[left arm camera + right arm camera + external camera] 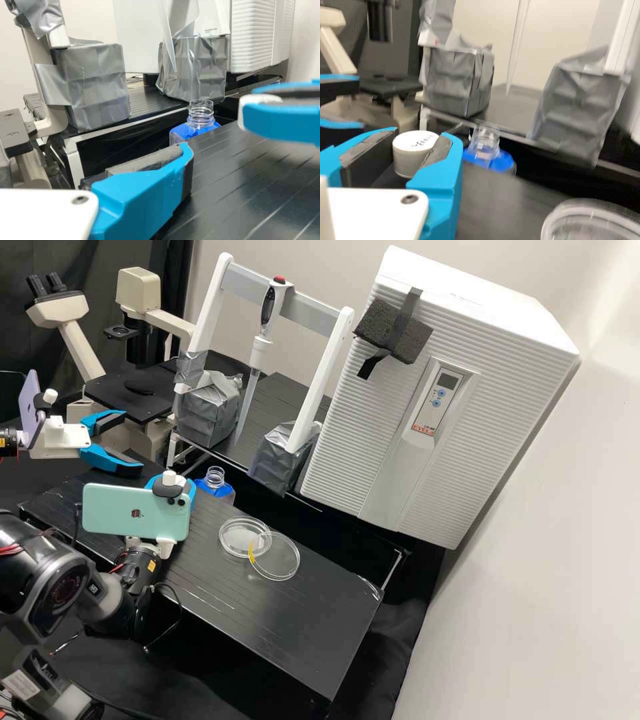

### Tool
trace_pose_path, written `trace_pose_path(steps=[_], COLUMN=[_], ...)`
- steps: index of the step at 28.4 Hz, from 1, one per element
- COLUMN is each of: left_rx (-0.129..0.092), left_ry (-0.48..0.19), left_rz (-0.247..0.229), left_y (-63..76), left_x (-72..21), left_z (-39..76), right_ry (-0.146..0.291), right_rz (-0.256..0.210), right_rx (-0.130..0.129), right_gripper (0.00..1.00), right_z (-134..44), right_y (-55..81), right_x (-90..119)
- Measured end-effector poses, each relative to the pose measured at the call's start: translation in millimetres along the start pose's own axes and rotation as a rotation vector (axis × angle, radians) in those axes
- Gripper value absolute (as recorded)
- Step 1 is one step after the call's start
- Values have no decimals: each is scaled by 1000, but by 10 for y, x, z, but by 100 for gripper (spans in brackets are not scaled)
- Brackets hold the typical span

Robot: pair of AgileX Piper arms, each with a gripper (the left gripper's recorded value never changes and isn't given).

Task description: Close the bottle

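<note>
Smooth round white cap (pixel 414 144) in right tool (pixel 404 152)

2 petri dishes (pixel 245 536), pipette (pixel 257 353) on stand (pixel 313 307), microscope (pixel 100 327), white lab unit (pixel 433 387)

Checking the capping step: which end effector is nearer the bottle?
Right. The right end effector, gripping the white cap, sits beside the bottle; the left end effector is open, farther off.

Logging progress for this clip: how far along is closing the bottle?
Done: the white cap is off the bench, clamped in the right gripper. In hand: the cap sits beside the bottle, not yet over its neck. Left to do: the neck is uncapped, so the cap must go on and probably be turned. The left gripper is open, apart from the bottle.
</note>
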Motion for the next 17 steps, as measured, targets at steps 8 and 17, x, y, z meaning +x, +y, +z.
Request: trace_pose_path(steps=[8, 17], left_rx=[-5, -24], left_ry=[8, 32], left_rz=[3, -9], left_y=[3, -42], left_x=[0, -41], left_z=[-8, -21], right_ry=[39, 13], right_rz=[43, 64], right_rx=[-16, -38], right_gripper=[0, 0], right_z=[-79, -53], right_y=[116, 194], right_x=[311, 608])
